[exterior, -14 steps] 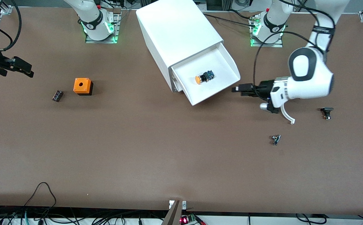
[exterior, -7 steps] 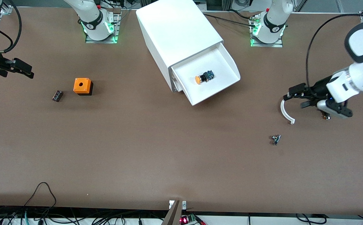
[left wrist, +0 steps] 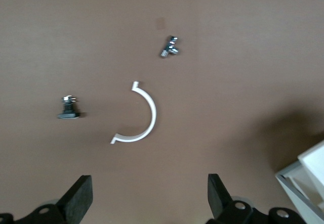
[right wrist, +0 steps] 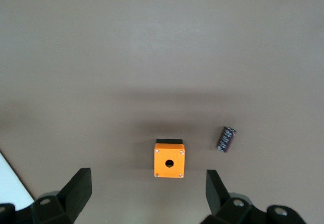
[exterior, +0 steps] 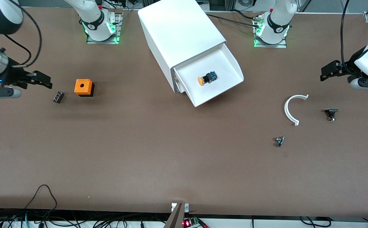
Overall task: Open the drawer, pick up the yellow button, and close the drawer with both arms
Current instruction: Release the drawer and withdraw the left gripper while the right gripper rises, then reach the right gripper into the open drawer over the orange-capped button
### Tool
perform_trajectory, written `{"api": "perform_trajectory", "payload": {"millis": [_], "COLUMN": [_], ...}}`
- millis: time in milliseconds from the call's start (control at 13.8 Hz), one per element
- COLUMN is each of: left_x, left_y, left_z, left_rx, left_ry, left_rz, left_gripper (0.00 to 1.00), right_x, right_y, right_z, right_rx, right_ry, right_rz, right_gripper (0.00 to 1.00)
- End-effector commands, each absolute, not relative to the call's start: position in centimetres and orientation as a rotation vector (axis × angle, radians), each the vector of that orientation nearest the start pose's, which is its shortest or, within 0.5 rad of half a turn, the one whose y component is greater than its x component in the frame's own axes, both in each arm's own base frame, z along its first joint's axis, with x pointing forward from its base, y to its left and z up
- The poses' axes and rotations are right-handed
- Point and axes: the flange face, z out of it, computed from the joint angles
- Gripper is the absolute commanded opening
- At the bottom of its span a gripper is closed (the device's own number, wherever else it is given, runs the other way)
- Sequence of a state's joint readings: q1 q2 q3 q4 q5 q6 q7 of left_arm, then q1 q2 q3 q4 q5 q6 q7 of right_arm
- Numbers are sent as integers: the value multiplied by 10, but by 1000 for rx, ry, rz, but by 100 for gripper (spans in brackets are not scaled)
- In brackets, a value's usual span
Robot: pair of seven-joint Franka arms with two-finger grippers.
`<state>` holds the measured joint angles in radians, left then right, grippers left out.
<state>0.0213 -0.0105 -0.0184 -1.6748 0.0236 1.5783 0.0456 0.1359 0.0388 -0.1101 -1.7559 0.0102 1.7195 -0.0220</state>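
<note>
While the drawer (exterior: 217,79) stands pulled out of the white cabinet (exterior: 179,34), its tray is open to the air above, walled by a low rim on the sides. Button (exterior: 206,78) lies inside, about mid-tray, on its side, orange cap pointing toward the right arm's end of the table, touching no wall. Bare tray floor all round it.

Table (exterior: 171,158) nearer the front camera than the drawer is wide bare brown surface.

Toward the left arm's end: white curved clip (exterior: 293,109) flat on the table, well apart from the drawer; small black part (exterior: 331,114) beside it; small metal wing nut (exterior: 279,141) nearer the camera than both. Left gripper (exterior: 325,72) hangs over the table near that end's edge, above open surface; fingers (left wrist: 78,198) spread wide, holding nothing, touching nothing.

Toward the right arm's end: orange cube (exterior: 83,87) with a hole on top, dark cylindrical capacitor (exterior: 58,97) just beside it, not touching. Right gripper (exterior: 43,80) is over the table near the capacitor, at the table's edge side; fingers (right wrist: 76,188) spread wide, empty.
</note>
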Motion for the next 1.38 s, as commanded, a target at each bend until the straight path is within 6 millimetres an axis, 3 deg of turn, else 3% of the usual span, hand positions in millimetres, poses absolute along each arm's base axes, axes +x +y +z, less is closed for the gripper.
{"api": "perform_trajectory", "payload": {"millis": [0, 218, 436, 655, 727, 945, 1164, 1309], "left_x": [553, 554, 554, 556, 557, 561, 565, 565], "left_y": [7, 9, 8, 7, 7, 7, 6, 6], "left_z": [579, 579, 579, 576, 576, 581, 583, 583], "left_rx": [-3070, -3070, -3070, -3073, -3076, -3076, -3075, -3075], "left_ry": [47, 45, 54, 57, 54, 49, 51, 51], "left_rz": [157, 157, 157, 162, 160, 139, 131, 131], "left_gripper": [100, 100, 100, 100, 100, 100, 100, 100], "right_x": [572, 569, 558, 548, 548, 549, 526, 509], "right_y": [67, 142, 255, 355, 376, 425, 478, 515], "right_z": [523, 516, 533, 535, 535, 528, 506, 496], "right_rx": [-3119, -3095, -3007, -2848, -2808, -2594, -2309, -2210], "right_ry": [-222, -454, -791, -929, -989, -1411, -1794, -1915], "right_rz": [65, 18, -51, -72, -83, -133, -141, -136], "right_gripper": [100, 100, 100, 100, 100, 100, 100, 100]}}
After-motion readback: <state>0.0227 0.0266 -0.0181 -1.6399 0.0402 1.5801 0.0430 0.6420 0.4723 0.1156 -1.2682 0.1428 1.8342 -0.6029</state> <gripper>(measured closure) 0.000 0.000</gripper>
